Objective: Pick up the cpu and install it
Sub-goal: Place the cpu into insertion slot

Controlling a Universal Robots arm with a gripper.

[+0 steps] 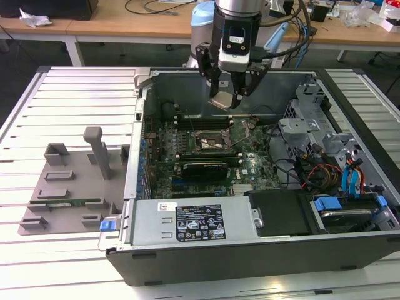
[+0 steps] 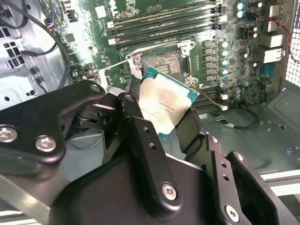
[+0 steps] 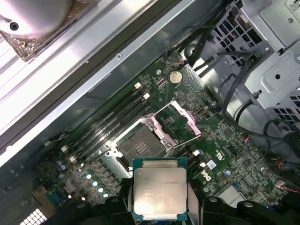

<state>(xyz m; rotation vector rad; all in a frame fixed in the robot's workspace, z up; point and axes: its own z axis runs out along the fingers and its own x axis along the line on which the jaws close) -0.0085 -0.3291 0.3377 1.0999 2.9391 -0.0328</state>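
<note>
Your end effector [image 1: 229,99] held the cpu [image 3: 160,187] above the open case [image 1: 206,256]
You had it clenched on the chip's two side edges: a flat square with a pale silvery lid, faint print on it and a thin greenish rim, hanging over the motherboard [image 3: 220,140], near but clear of the open socket [image 3: 140,146]

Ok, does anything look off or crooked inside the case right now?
The small silvery square cpu, clamped in the black gripper above the open square metal socket, looks tilted in the exterior view rather than level with the green motherboard. Nothing looks spilled or damaged.
</note>
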